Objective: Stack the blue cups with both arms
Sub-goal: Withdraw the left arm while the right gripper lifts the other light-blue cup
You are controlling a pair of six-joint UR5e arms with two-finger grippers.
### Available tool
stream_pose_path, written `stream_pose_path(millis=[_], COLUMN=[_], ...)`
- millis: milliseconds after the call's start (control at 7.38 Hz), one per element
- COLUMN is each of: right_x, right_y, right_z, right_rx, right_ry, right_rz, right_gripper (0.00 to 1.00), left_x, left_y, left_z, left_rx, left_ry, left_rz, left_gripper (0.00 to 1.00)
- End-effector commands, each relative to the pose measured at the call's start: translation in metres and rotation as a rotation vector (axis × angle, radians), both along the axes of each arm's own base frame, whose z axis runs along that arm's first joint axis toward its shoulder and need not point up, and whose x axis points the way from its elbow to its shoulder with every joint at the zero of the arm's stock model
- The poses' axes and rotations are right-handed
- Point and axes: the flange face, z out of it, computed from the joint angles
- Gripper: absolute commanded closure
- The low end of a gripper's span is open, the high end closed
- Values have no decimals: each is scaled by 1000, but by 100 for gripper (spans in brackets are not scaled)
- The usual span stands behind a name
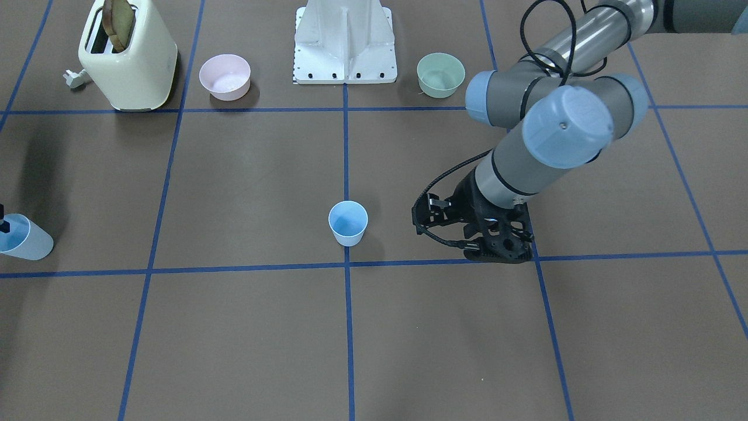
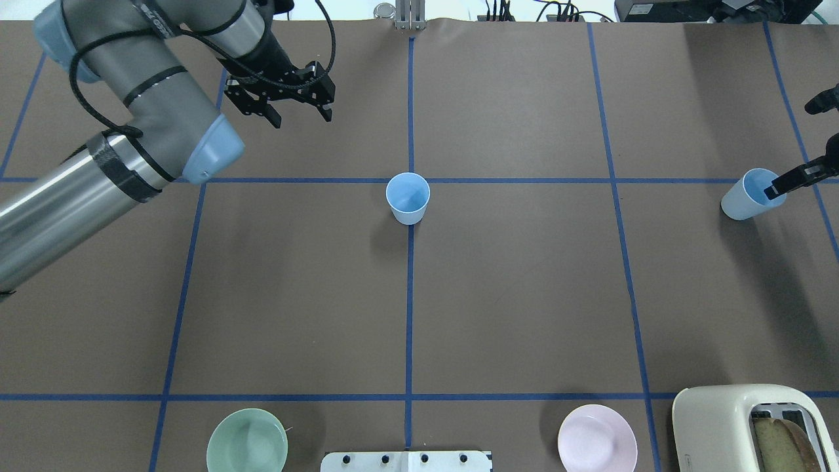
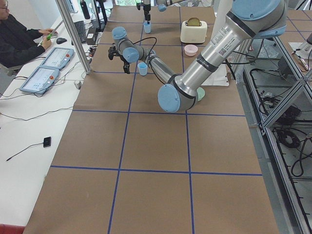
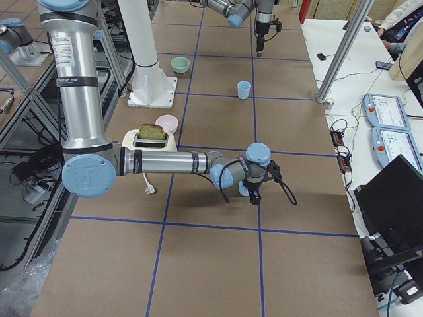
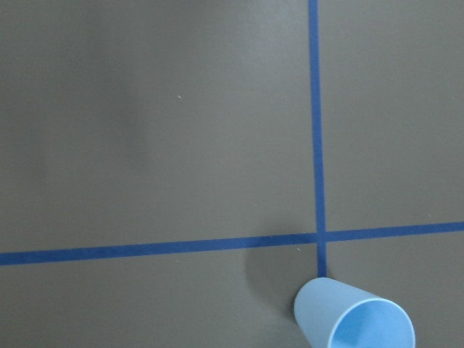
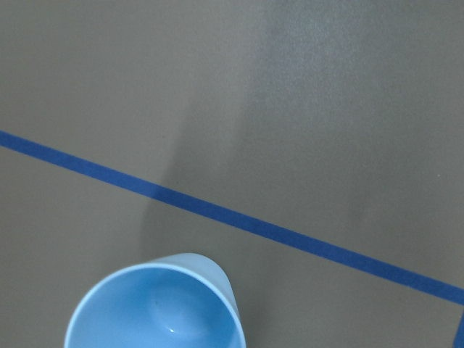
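One blue cup [image 2: 408, 196] stands upright at the table's middle; it also shows in the front view [image 1: 347, 222] and the left wrist view [image 5: 355, 319]. My left gripper [image 2: 298, 117] is open and empty, apart from that cup, to its left and on the far side. The second blue cup [image 2: 747, 195] is at the table's right end and also shows in the right wrist view [image 6: 156, 308]. One black finger [image 2: 790, 180] of my right gripper reaches over its rim. The rest of that gripper is cut off by the frame edge, but it is still open.
A cream toaster [image 2: 754, 426] with a slice of toast, a pale pink bowl [image 2: 596, 438], a pale green bowl [image 2: 247, 440] and the white base stand [image 1: 345, 44] line the robot's side of the table. Blue tape lines cross the brown surface.
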Motion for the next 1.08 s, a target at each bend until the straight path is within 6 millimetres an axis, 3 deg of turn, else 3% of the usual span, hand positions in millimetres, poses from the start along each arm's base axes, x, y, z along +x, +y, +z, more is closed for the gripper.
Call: stream_pose_path(millis=[0,135,271,406,677,948], right_x=[-6,-11,-12,-14,-15,-15], right_y=[-3,-4,-6,-6,-16,-30], right_z=[-4,-6,-6,-8,-30,-49], right_rx=[5,10,20,25,56,66], right_ry=[-1,5,22,21,1,-20], right_rz=[-8,-12,-9,-11,-10,1], right_gripper=[55,71,95,100,100,100], left_x=[-42,-64,-80,-89,-99,-122], left_y=[-6,-6,-8,-7,-11,-17], left_z=[22,37,50,59,59,55], left_rx=[10,9,31,29,32,64], left_ry=[3,3,-2,-7,-8,-5], left_rz=[-11,-21,-17,-23,-39,-59], left_gripper=[8,8,8,6,6,6])
